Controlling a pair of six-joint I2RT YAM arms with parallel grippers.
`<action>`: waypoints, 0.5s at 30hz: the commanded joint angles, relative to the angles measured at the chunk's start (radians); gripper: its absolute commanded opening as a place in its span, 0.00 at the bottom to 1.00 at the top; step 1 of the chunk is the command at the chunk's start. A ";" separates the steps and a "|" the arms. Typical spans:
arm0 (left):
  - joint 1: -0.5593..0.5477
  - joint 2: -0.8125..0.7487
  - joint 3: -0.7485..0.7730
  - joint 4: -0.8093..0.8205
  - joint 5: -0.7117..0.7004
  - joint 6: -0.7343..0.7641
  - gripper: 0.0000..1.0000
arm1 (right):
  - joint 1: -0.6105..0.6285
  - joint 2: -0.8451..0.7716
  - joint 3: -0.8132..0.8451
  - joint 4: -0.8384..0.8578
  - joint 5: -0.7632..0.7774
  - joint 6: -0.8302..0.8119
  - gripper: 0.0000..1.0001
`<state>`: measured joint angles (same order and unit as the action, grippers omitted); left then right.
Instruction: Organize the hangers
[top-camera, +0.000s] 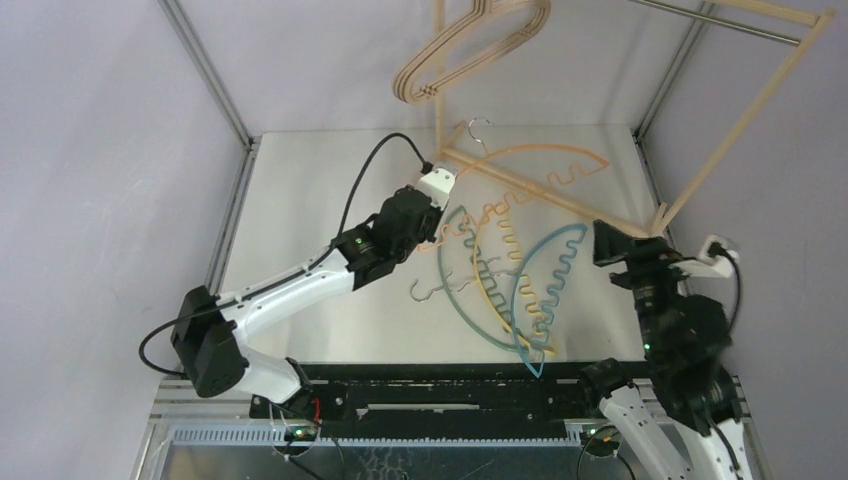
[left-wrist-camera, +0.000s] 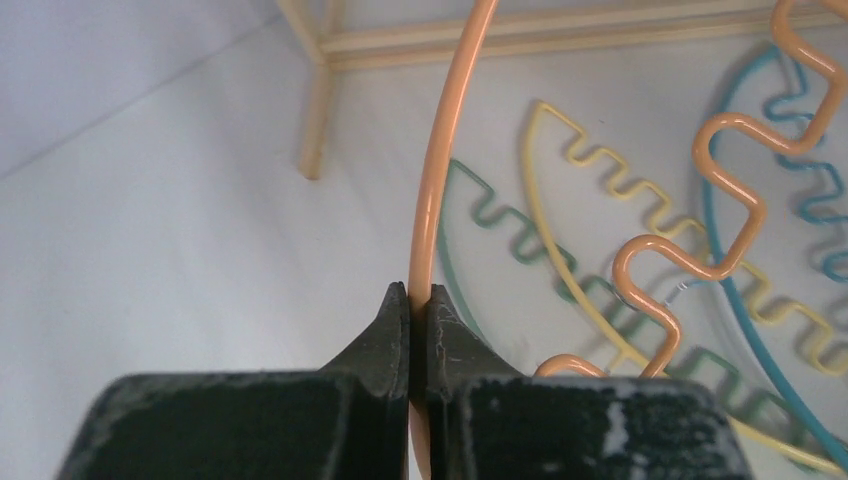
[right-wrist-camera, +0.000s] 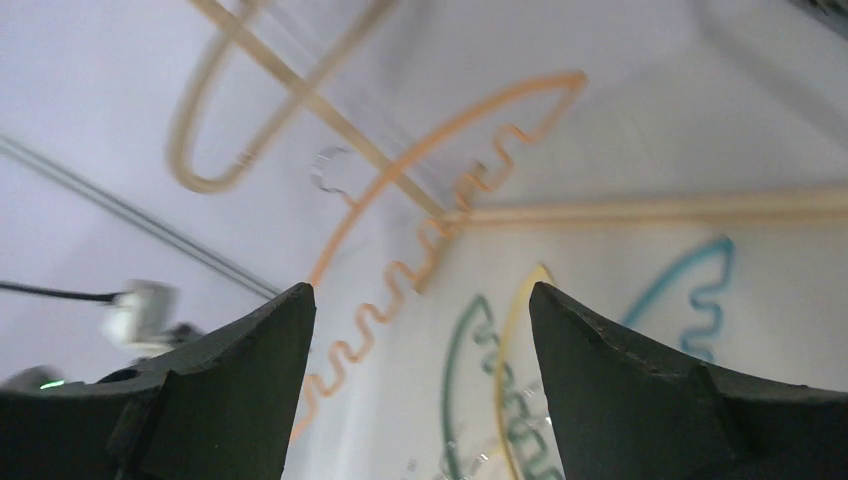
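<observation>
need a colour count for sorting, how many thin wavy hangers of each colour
orange thin wavy arched hanger: 1
green thin wavy arched hanger: 1
yellow thin wavy arched hanger: 1
blue thin wavy arched hanger: 1
total: 4

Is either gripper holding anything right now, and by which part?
The left gripper is shut on the orange hanger, pinching its smooth arched side, not the wavy edge. The right gripper is open and holds nothing.
</observation>
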<state>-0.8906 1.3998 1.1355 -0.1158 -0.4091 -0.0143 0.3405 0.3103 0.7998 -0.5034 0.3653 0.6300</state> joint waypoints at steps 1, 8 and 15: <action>0.001 0.050 0.123 0.122 -0.110 0.105 0.00 | -0.005 -0.046 0.100 0.072 -0.067 -0.064 0.86; -0.048 0.141 0.299 0.160 -0.178 0.286 0.00 | -0.005 -0.016 0.169 0.028 -0.037 -0.104 0.86; -0.058 0.204 0.476 0.207 -0.167 0.381 0.00 | -0.005 0.016 0.170 0.035 -0.029 -0.113 0.86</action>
<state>-0.9478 1.6062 1.5028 -0.0528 -0.5606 0.2913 0.3401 0.2974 0.9474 -0.4793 0.3305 0.5510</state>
